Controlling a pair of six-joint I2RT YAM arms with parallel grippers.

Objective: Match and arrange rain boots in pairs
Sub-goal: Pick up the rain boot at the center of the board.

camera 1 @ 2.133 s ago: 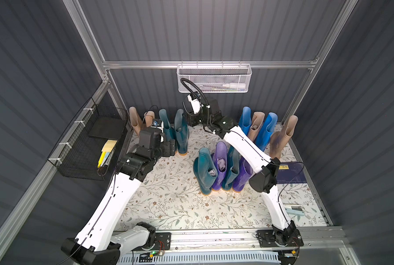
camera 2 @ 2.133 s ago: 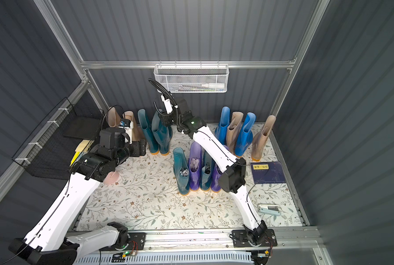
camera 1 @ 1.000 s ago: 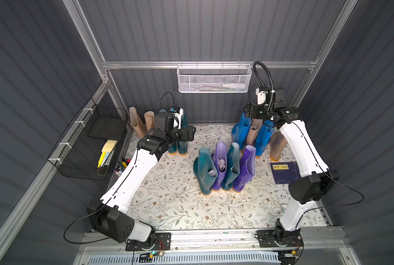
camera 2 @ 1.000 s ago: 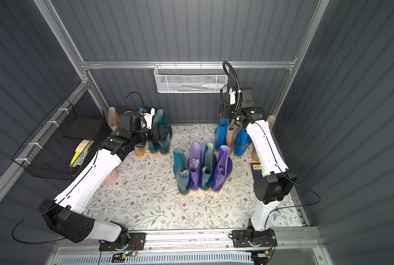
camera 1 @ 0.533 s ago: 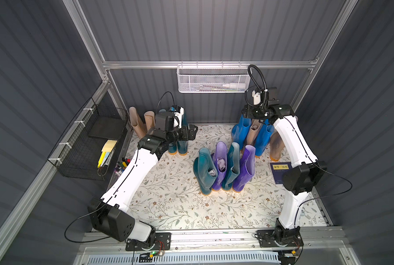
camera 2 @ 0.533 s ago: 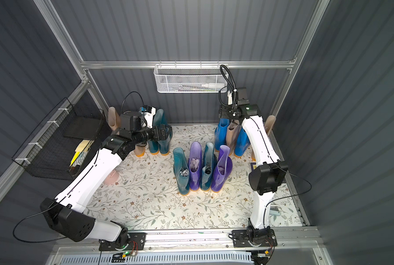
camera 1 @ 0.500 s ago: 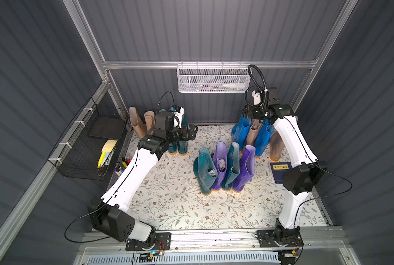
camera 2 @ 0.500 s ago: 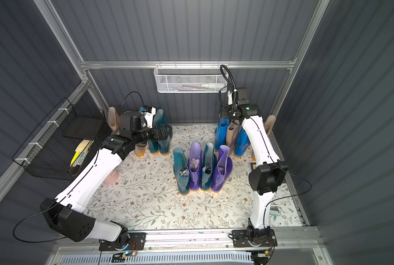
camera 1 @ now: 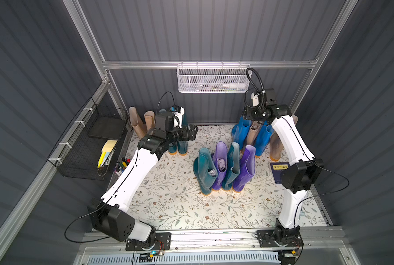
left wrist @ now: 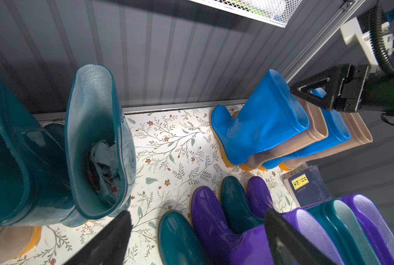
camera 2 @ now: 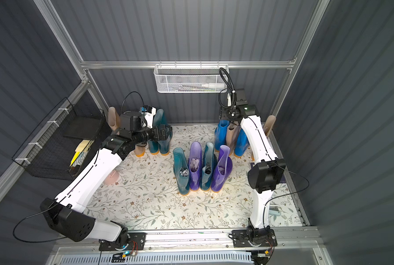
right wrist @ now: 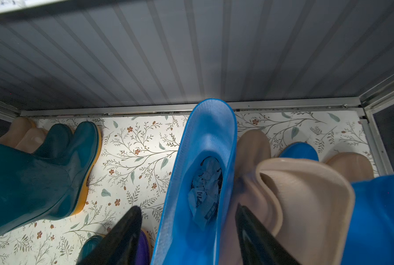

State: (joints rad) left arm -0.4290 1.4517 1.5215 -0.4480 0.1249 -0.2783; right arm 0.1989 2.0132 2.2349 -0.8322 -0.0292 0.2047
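Right claw [right wrist: 188, 207] spread astride blue boot [right wrist: 205, 128], beige boot [right wrist: 306, 195] crowding beside, left claw [left wrist: 197, 212] spread, empty

Standing rain boots [camera 1: 204, 167], teal and purple alternating mid-floor, blue and beige alternating by back wall.

the right arm [camera 1: 290, 137] hides most of the rightmost beige boot [camera 1: 275, 148].
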